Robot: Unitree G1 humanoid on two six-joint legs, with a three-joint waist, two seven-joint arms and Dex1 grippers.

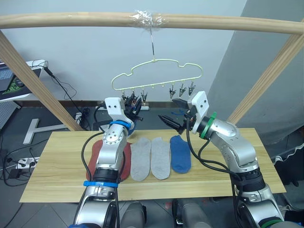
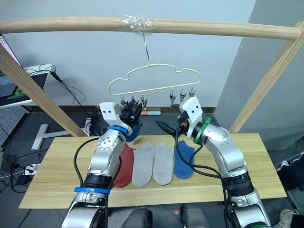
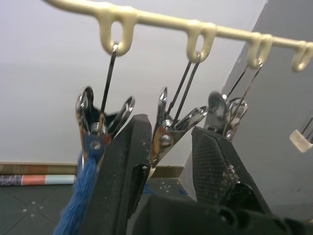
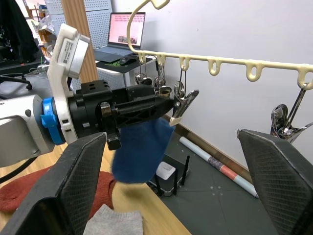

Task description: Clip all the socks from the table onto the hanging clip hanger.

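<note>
The pale clip hanger hangs by its hook from the pole. My left gripper is raised at its left clips, open, with the second clip between its fingers. A blue sock hangs from the first clip, beside those fingers. My right gripper is open and empty, a little right of it, under the right-hand clips. On the table lie two rust-red socks, partly under my left arm, two grey socks and a blue sock.
A round wooden pole spans overhead, with slanted legs on both sides of the table. A laptop sits on a desk at the far left. Cables and a power strip lie on the floor.
</note>
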